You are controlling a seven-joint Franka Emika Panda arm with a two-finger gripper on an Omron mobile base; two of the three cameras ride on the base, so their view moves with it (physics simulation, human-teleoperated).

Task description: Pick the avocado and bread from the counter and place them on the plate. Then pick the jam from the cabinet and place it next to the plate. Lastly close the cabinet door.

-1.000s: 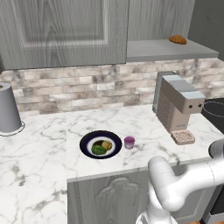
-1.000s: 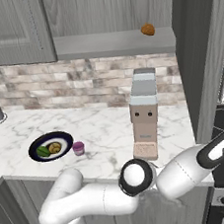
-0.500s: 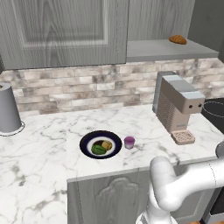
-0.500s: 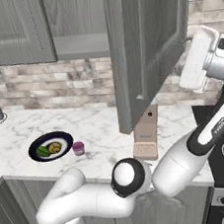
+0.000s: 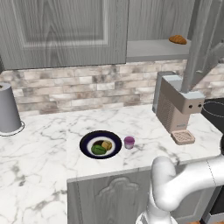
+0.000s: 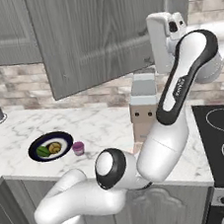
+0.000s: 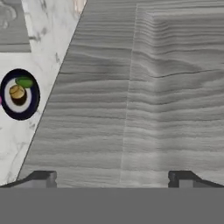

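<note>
While the arm reaches high on the right of the right base view, its gripper (image 7: 112, 177) faces the grey wood-grain cabinet door (image 6: 109, 32) at close range, and the two dark fingertips (image 7: 43, 177) stand wide apart with nothing between them. From the pictures I cannot tell whether they touch the door. The door hangs partly swung out from the cabinet (image 5: 157, 26), and in the left base view it shows edge-on on the right. On the shelf (image 5: 157, 49) lies a brown croissant-shaped piece (image 5: 178, 40). Down on the marble counter (image 5: 52, 148) sits the plate (image 5: 100, 144), carrying the green avocado (image 5: 98, 149) and the yellowish bread (image 5: 106, 145) side by side. The pink-purple jam jar (image 5: 129, 142) stands upright just beside the plate, on its right in both base views. A coffee machine (image 5: 177, 109) stands further right, and a grey cylinder (image 5: 8, 108) stands at the far left.
</note>
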